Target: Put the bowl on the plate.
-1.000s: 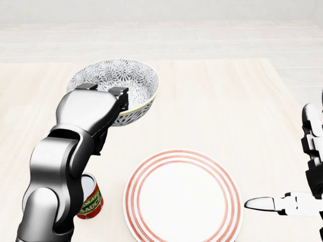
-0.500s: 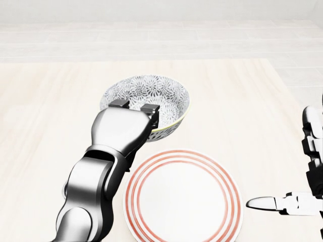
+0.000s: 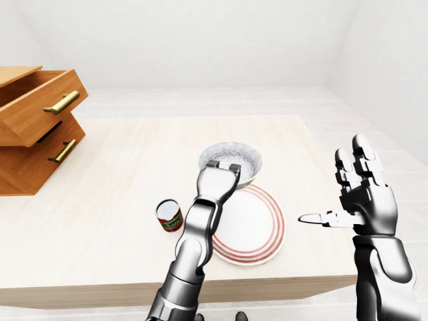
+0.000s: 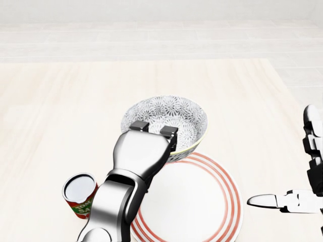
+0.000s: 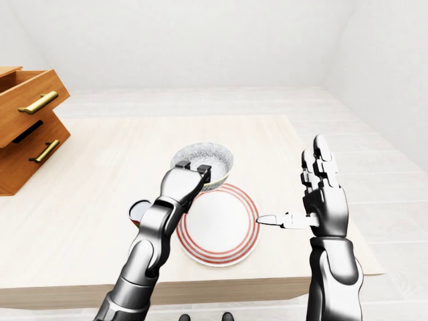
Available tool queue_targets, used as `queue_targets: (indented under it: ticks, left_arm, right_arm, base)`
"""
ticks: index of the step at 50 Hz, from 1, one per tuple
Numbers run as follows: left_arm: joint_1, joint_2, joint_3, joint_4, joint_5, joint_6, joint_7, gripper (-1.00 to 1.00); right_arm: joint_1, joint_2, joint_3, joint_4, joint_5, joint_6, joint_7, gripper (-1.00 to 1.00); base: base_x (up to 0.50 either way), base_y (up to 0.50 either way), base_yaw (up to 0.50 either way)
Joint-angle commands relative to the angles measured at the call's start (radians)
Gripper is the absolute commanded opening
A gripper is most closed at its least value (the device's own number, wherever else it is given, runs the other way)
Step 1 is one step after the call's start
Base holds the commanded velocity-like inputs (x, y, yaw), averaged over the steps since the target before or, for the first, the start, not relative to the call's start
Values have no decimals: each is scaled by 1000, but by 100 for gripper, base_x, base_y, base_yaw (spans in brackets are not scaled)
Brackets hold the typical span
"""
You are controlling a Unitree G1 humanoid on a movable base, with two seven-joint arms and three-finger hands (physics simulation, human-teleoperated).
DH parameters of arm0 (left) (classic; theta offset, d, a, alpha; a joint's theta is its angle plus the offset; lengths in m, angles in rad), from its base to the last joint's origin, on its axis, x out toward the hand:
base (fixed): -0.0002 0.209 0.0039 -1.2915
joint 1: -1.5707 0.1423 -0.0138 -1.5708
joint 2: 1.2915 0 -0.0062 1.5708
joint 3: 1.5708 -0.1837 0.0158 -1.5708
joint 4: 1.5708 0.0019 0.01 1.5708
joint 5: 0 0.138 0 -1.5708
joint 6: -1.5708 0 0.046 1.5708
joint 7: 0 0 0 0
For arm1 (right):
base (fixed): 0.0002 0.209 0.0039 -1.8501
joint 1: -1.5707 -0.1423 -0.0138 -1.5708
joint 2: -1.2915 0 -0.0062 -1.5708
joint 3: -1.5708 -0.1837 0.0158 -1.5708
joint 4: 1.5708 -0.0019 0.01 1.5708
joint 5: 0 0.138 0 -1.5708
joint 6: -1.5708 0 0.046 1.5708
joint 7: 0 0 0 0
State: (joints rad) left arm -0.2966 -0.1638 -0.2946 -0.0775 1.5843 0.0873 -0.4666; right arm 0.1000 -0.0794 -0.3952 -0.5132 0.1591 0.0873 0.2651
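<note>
Starting at the left of the head view, a tomato sauce can (image 4: 79,194) stands on the table (image 4: 40,111), left of the plate. The left hand (image 4: 145,148) grips the patterned bowl (image 4: 176,113) by its near rim, with fingers hooked over the edge into the bowl. The bowl lies just beyond the hand, and its near side overlaps the far-left rim of the red-ringed plate (image 4: 212,201). The bowl is lifted. The plate centre lies near and right of the bowl, so the placement calls for a short draw nearward and rightward. The right hand (image 5: 326,204) stands open with fingers spread, well apart at the right.
</note>
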Motion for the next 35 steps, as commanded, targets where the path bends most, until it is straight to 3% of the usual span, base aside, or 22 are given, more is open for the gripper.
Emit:
queue_targets:
  ticks: [1, 35]
  left_arm:
    - [44, -19, -41, -1, 21, 0, 67, -100]
    - [198, -1, -140, -34, 13, 0, 159, -100]
  right_arm:
    - [2, -2, -3, 5, 7, 0, 2, 100]
    - [1, -4, -1, 29, 9, 0, 0, 100]
  base:
    - [0, 0, 0]
    - [0, 0, 0]
